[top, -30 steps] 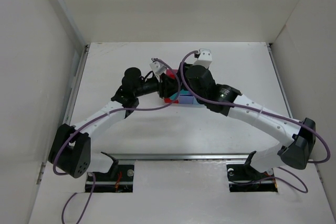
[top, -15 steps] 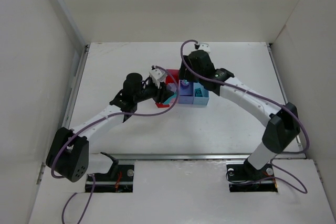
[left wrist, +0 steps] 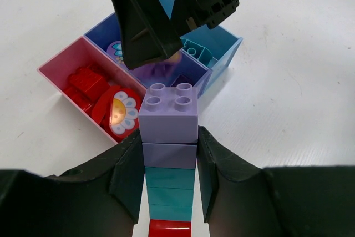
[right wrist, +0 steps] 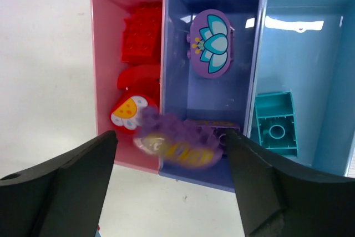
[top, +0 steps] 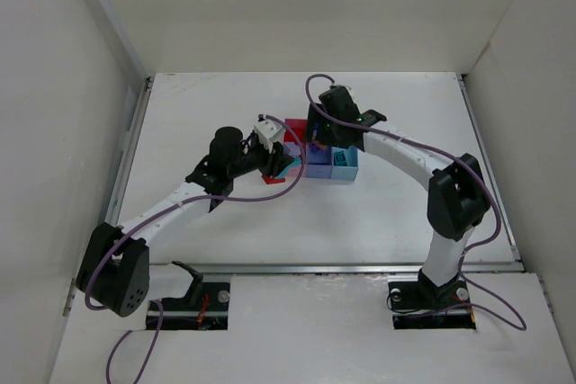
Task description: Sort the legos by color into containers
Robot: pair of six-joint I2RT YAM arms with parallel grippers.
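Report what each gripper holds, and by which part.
Left gripper clamps the brick stack by its sides, across the lower lavender and teal layers. Right gripper grips nothing; its jaws are open.

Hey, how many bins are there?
3, joined in a row, seen from the right wrist: pink bin left, purple bin middle, blue bin right. None look hidden.

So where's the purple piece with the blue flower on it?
Right wrist view: the flower piece lies at the top end of the middle purple-blue bin, between the pink bin and light blue bin.
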